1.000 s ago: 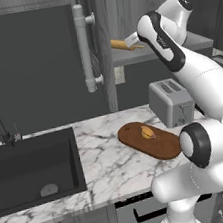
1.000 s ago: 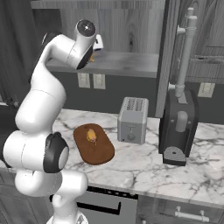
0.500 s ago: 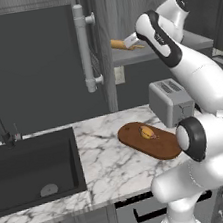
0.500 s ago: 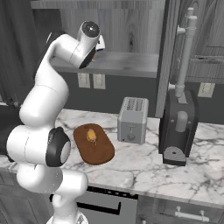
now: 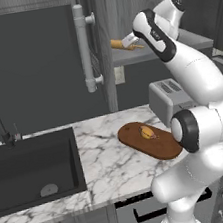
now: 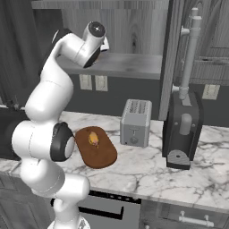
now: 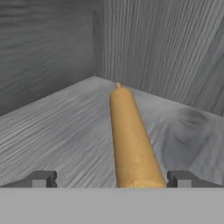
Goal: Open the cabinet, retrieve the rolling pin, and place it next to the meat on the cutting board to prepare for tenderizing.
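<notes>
The slim tan-orange wooden rolling pin [image 7: 131, 140] lies on the shelf inside the grey wood-grain wall cabinet [image 5: 98, 44], directly ahead of the two-finger gripper [image 7: 111, 179], its long axis running away between the wide-open, empty jaws. The white arm reaches high, hand level with that shelf.

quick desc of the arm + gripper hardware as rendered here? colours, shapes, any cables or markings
The arm is glossy white, built from rounded tubular links with black bands and black disc caps at the joints. No cables are visible on it, but there are small markings near the wrist. The gripper has two small dark grey, blocky finger tips; in the hand view they stand wide apart. The hand body looks pale and boxy, too small to detail.
</notes>
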### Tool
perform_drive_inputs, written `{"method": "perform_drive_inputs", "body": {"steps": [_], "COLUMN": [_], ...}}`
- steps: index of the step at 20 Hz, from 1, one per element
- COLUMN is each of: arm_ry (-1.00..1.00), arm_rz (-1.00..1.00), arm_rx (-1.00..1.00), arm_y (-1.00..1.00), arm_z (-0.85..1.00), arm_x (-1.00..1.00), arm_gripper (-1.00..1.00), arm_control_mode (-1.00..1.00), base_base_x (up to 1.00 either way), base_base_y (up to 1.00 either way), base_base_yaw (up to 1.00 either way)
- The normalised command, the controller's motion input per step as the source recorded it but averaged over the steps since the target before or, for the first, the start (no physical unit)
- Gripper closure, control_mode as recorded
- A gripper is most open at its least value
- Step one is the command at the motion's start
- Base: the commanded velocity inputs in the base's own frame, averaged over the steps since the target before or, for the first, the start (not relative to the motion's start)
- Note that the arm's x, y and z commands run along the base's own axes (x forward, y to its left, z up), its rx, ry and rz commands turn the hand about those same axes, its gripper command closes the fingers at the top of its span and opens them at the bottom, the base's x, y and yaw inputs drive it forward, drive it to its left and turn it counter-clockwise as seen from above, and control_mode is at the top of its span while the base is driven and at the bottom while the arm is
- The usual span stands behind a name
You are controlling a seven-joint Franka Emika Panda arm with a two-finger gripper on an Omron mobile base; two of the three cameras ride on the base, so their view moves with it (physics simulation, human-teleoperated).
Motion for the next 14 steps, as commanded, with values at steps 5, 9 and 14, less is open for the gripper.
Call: {"method": "perform_drive_inputs", "body": {"steps": [5, 9, 14], "arm_ry": [0.04, 0.04, 0.04], "arm_rz": [0.01, 0.01, 0.01], "arm_rx": [0.00, 0.00, 0.00], "arm_y": [0.00, 0.00, 0.00], "arm_z": [-0.04, -0.04, -0.04], "arm_x": [0.21, 0.22, 0.23], "arm_gripper": [-1.00, -1.00, -1.00], "arm_control_mode": [-1.00, -1.00, -1.00], "base_base_x": [0.00, 0.00, 0.00], "base_base_y": [0.00, 0.00, 0.00], "base_base_yaw": [0.00, 0.00, 0.00]}}
